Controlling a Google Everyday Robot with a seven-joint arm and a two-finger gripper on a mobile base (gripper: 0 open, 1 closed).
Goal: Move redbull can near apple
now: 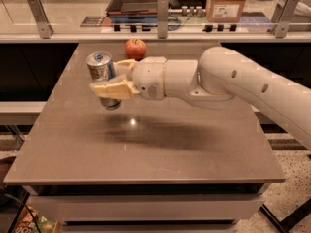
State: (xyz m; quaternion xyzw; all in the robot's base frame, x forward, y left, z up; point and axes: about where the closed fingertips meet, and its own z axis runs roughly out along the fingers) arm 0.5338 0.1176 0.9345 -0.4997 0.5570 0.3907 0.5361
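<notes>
The redbull can is a slim silver can with a blue panel and a silver top, held upright in the air above the table's left half. My gripper is shut on the redbull can, its cream fingers clamped across the can's middle. The red apple sits on the table near the far edge, just behind and to the right of the can. My white arm reaches in from the right across the table. The green and yellow sponge is hidden behind the arm.
The brown table has a glass rail with metal posts along its far edge. Behind it stand a dark tray and a cardboard box. The table's left edge is close to the can.
</notes>
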